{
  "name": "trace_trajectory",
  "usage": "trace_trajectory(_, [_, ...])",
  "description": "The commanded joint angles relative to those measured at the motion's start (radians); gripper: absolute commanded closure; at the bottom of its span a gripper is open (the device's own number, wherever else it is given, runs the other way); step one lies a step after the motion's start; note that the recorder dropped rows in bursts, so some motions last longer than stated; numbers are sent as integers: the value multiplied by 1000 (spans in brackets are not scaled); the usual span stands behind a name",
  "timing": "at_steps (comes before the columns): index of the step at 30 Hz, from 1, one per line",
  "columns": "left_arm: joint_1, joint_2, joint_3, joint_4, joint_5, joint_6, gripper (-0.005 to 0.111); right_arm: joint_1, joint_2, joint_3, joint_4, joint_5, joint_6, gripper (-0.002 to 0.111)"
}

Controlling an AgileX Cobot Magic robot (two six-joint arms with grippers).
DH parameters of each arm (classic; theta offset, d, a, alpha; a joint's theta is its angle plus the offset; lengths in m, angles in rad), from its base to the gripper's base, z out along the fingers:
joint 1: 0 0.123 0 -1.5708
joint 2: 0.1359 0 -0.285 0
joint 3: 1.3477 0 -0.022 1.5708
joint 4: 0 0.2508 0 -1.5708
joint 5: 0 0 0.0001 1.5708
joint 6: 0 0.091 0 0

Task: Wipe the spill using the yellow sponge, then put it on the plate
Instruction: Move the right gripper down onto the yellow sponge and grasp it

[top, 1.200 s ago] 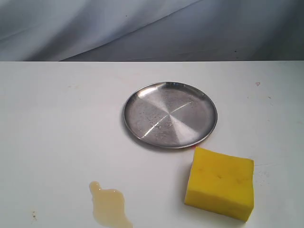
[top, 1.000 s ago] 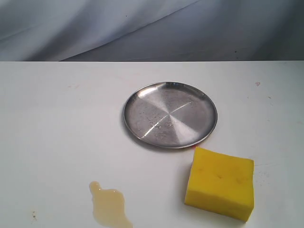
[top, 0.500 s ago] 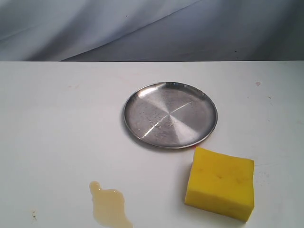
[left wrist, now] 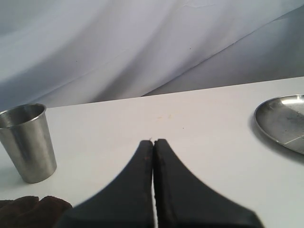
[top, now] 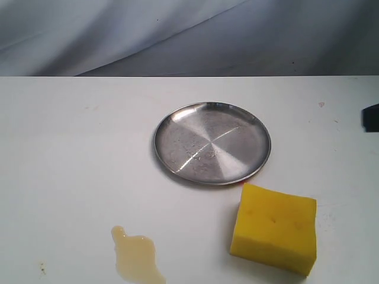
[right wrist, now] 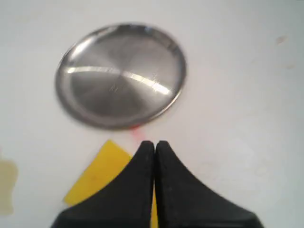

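**White tabletop with plate, yellow sponge and spill; both grippers pressed closed and empty**

Grey cloth is hanging in soft folds behind the tabletop. The round silver plate is sitting near the middle of the surface, with nothing lying in it.

In the exterior view, the yellow sponge is resting flat on the tabletop just beside the plate's rim, nearer the camera and to the plate's right. A small red mark is peeking out between the rim and the sponge. The spill, a glossy pale amber puddle, is pooling well apart from the plate, nearer the camera and to the plate's left. Nothing is touching it.

The right gripper is hovering high up, off to the side of the sponge, facing the plate. Its two black fingers are pressing together with nothing between them. A dark shape is showing at the exterior view's edge, to the plate's right; which part it is cannot be told.

The left gripper is hovering well above bare tabletop beside the plate, with its fingers likewise pressing together and gripping nothing. A metal cup is standing upright well apart from the plate, and some brown fabric is lying near the cup.
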Motion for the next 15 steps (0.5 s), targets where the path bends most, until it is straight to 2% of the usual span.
trace_trajectory(1, [-6, -3, 5, 0, -7, 0, 107, 59, 213, -70, 119, 147, -155, 97])
trace_trajectory(4, [-6, -3, 5, 0, -7, 0, 107, 89, 341, -78, 119, 197, -184, 70])
trace_trajectory(5, [-6, -3, 5, 0, -7, 0, 107, 98, 388, -78, 107, 201, -199, 54])
trace_trajectory(8, [-6, -3, 5, 0, -7, 0, 107, 105, 491, -78, 96, 195, -199, 24])
trace_trajectory(10, [-6, -3, 5, 0, -7, 0, 107, 105, 551, -78, 108, 177, -180, 18])
trace_trajectory(15, [-6, -3, 5, 0, -7, 0, 107, 105, 681, -78, 110, 114, -139, 18])
